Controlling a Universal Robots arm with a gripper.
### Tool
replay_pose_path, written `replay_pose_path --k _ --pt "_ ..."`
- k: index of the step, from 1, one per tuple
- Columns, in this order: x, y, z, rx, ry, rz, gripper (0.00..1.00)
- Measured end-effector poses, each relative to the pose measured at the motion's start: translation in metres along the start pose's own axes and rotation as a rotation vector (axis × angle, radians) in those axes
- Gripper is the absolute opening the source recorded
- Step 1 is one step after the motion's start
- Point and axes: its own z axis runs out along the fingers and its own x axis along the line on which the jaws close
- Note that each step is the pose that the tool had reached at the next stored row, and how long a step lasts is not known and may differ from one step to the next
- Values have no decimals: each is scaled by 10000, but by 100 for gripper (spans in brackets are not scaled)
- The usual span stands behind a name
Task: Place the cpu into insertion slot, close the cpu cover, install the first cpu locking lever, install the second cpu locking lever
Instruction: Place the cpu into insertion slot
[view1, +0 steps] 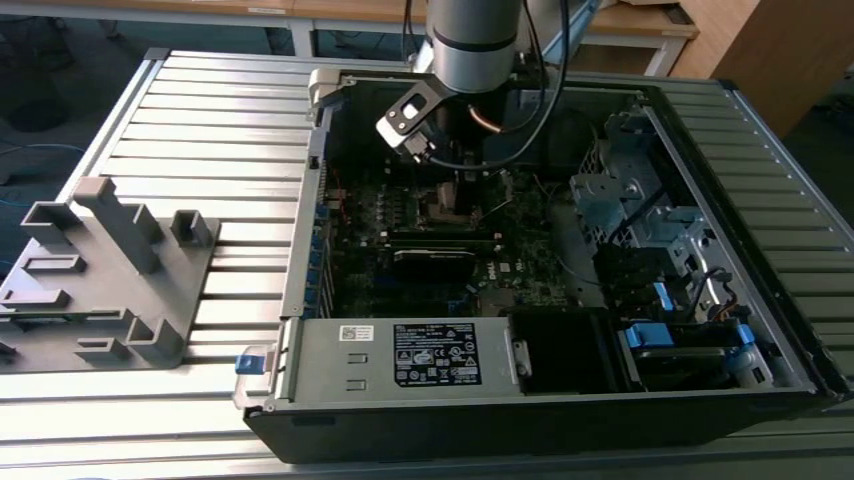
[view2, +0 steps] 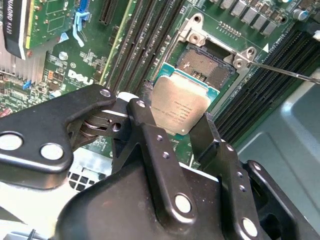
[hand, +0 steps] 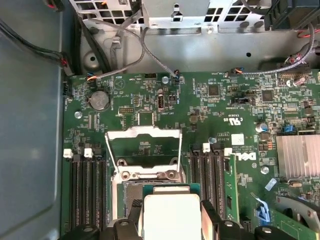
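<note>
Over the middle of the motherboard, the tool grips the cpu by two opposite edges, metal top up. Its socket lies open just beyond the chip, which partly overlaps it, and the cpu cover stands raised on the far side. Whether chip and socket touch I cannot tell.

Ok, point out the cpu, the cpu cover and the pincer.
cpu (view2: 180, 100), second wrist view, middle of its silver top.
cpu cover (hand: 145, 132), first wrist view, one bar of its open frame.
pincer (view2: 171, 113), second wrist view, midway between its fingertips, shut on the cpu.
</note>
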Motion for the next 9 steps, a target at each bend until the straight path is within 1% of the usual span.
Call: replay_pose_path --k 7,9 --pt "95 -7 6 1 -2 -3 54" --pt "119 -12 16 1 0 -3 54"
